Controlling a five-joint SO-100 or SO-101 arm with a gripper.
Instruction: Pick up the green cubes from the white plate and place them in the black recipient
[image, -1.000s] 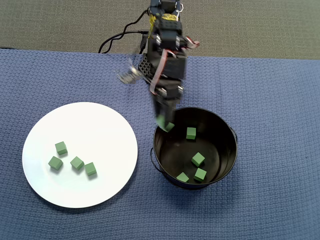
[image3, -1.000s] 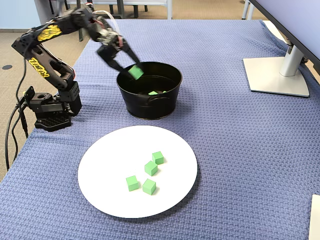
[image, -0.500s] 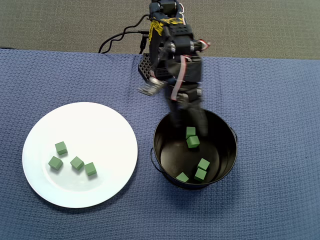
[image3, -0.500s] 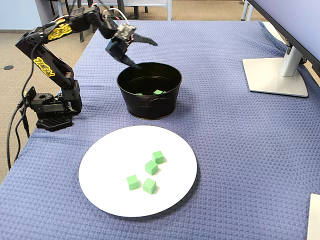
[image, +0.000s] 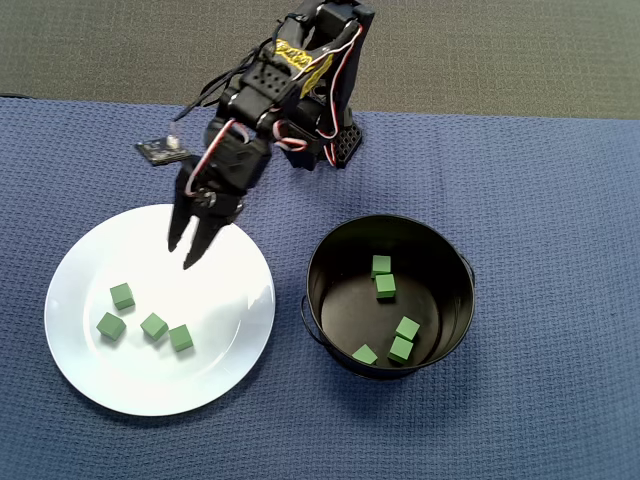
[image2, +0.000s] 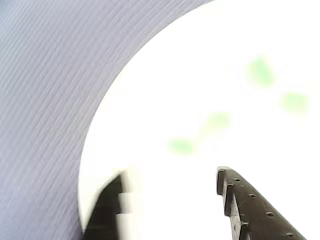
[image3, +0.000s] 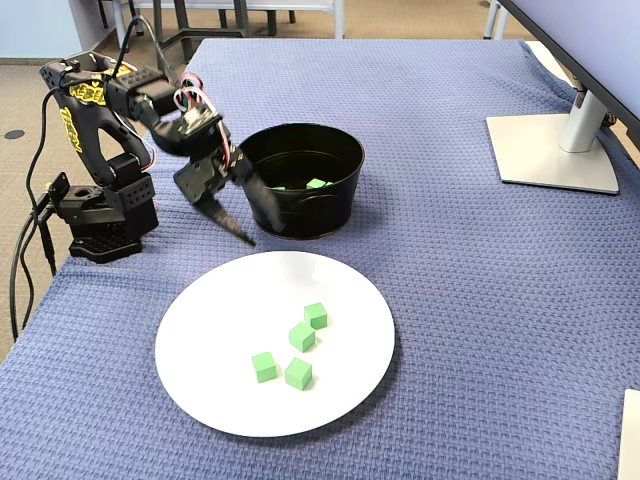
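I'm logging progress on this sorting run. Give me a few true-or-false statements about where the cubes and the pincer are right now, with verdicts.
1. Four green cubes lie on the white plate. True.
2. The black bucket is empty. False: the overhead view shows five green cubes inside it.
3. The pincer holds a cube. False: it is open, nothing between its fingers.
4. The pincer is over the plate's rim area, apart from the cubes. True.
5. The cubes on the plate are stacked. False: each lies flat on the plate, in a loose cluster.
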